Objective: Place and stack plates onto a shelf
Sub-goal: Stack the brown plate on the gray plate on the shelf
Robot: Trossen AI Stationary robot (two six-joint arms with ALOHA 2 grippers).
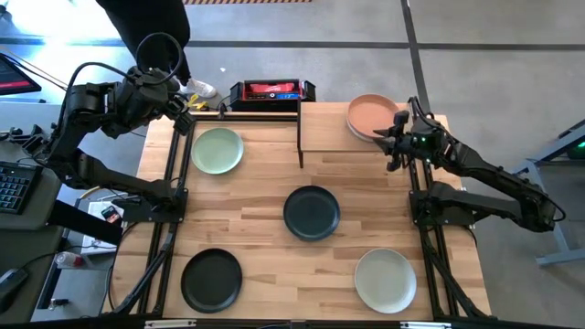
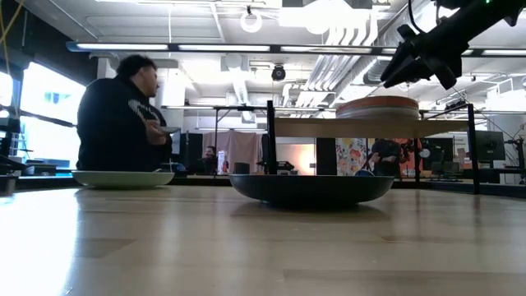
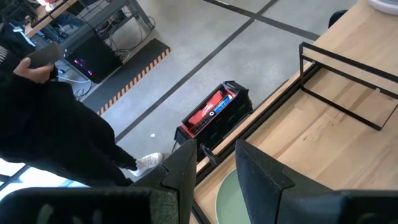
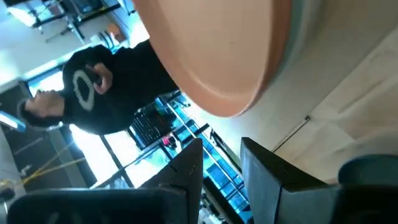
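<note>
A stack of plates topped in terracotta pink (image 1: 371, 115) sits on the shelf (image 1: 329, 137) at two o'clock, beside the empty, narrowly parted right hand (image 1: 395, 139). Four plates, judging by the surface (image 1: 265, 201), await: pale green (image 1: 217, 150), dark teal (image 1: 312, 212), black (image 1: 211, 279), off-white (image 1: 385, 280). The left hand (image 1: 179, 110) hovers empty at ten o'clock, slightly open.

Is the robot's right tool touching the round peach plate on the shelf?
Apart. The low view shows the right tool hanging above the stacked round peach plate, with open background between the tool's tips and the plate's rim.
</note>
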